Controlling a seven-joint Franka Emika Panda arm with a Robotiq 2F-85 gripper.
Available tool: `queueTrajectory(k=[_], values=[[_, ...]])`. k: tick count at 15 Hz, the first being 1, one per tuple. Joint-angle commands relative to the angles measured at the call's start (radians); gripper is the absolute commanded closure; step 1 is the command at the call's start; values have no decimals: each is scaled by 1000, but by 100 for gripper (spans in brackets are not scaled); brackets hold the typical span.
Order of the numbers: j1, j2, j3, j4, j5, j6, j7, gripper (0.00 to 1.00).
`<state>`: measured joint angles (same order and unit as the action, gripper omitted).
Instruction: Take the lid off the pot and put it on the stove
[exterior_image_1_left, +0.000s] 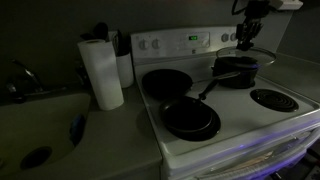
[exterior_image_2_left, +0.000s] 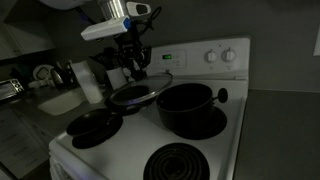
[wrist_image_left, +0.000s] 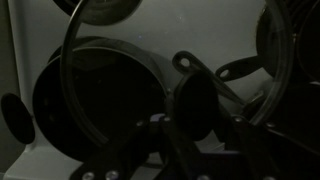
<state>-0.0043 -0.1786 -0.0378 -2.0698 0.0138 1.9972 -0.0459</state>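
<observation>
My gripper (exterior_image_1_left: 247, 42) (exterior_image_2_left: 138, 68) is shut on the dark centre knob of the glass lid (exterior_image_1_left: 245, 57) (exterior_image_2_left: 140, 93). It holds the lid tilted in the air, clear of the pot. The dark pot (exterior_image_1_left: 236, 73) (exterior_image_2_left: 190, 108) stands uncovered on a back burner of the white stove (exterior_image_1_left: 240, 125) (exterior_image_2_left: 215, 55), its short handles at the sides. In the wrist view the lid's metal rim (wrist_image_left: 68, 70) arcs across the frame. The knob sits between my fingers (wrist_image_left: 195, 105), with a dark round vessel below.
Two black frying pans (exterior_image_1_left: 165, 82) (exterior_image_1_left: 190, 118) sit on the burners on the other side; both show in each exterior view (exterior_image_2_left: 95, 128). A bare coil burner (exterior_image_1_left: 272, 99) (exterior_image_2_left: 185, 160) lies in front of the pot. A paper towel roll (exterior_image_1_left: 101, 70) and a sink (exterior_image_1_left: 40, 125) are beside the stove.
</observation>
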Motion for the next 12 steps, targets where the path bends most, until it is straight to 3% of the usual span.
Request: queueTrajectory(k=[1,5,12], values=[[9,-48,11,-58,10,7,-40,86],[34,-87,47,-143,7,43,18,86],[81,-202,142,-358,7,163,229,86]])
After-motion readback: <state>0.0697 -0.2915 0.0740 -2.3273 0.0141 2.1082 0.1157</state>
